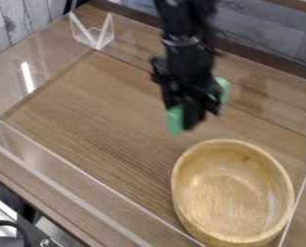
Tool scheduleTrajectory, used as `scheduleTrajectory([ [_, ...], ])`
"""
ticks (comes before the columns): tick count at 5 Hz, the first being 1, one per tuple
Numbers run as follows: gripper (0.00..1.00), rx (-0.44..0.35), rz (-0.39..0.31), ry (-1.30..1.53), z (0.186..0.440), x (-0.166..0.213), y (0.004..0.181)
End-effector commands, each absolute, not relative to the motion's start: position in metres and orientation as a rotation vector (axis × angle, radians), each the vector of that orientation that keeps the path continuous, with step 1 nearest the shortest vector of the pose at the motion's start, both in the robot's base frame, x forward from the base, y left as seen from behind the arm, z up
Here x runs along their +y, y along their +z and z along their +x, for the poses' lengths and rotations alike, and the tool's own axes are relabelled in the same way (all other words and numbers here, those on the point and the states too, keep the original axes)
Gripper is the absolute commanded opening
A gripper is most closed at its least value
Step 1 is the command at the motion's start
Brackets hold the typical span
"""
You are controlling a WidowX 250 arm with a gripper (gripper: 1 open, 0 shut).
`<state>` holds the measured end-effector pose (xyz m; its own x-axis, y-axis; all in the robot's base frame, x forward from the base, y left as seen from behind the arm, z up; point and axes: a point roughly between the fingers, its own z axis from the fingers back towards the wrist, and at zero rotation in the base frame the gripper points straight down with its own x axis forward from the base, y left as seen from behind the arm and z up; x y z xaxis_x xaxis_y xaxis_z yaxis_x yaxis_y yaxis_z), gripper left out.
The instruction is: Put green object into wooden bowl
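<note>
Green object [198, 104] in the pincer [185, 114] above the table [78, 116] — behind and left of the wooden bowl [233, 192].

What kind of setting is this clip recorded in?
Probably a lab or test bench rather than a home: a wooden table fenced by clear plastic walls, with only a wooden bowl and a green block held by the robot's gripper.

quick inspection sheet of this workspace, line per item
surface: wood-grain table inside low clear walls
job's things: green block held off the table, up and left of the wooden bowl; bowl holds nothing
clutter: small clear stand at the back left
tool: tool pointing down, shut on the green block
cables: black one at the bottom-left corner, outside the clear wall
surroundings: grey plank wall behind
</note>
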<state>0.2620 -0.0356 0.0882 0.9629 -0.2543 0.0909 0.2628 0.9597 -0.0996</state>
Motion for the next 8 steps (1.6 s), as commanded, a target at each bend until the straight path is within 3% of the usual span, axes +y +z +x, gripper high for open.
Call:
scheduleTrajectory([
  [1, 0.0, -0.118, -0.121, -0.274, 0.254, -0.061, 0.091],
  [2, 0.0, -0.108, -0.128, -0.289, 0.243, -0.082, 0.081],
  [3, 0.0, -0.103, -0.137, -0.324, 0.244, -0.099, 0.082],
  [4, 1.0, -0.104, -0.147, -0.356, 0.247, -0.106, 0.085],
  [6, 1.0, -0.089, -0.152, -0.453, 0.241, -0.123, 0.08],
  [8, 1.0, -0.094, -0.136, -0.448, 0.233, -0.12, 0.092],
])
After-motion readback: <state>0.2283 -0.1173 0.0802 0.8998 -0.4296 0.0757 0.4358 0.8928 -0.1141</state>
